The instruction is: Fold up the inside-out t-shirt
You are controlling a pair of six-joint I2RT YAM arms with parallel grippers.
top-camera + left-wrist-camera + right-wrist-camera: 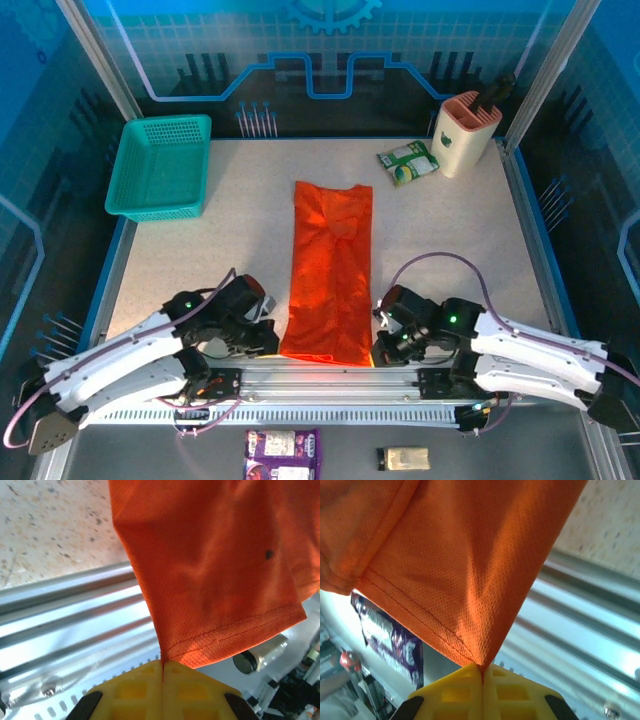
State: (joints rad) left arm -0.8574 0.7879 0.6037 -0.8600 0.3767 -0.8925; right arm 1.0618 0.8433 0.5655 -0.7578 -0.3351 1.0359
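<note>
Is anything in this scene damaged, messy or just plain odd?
One small thing: a dark speck marks the orange t-shirt, above the hem that the left gripper pinches. Stain or hole, I cannot tell. Otherwise the shirt lies as a neat strip.

Speckled beige tabletop [240, 250], blue patterned back wall [200, 40], slanted aluminium posts [98, 58], metal rail [330, 380] along near edge

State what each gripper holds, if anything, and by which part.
Both grip the orange t-shirt: left gripper on its near left hem corner, right gripper on the near right one.
</note>
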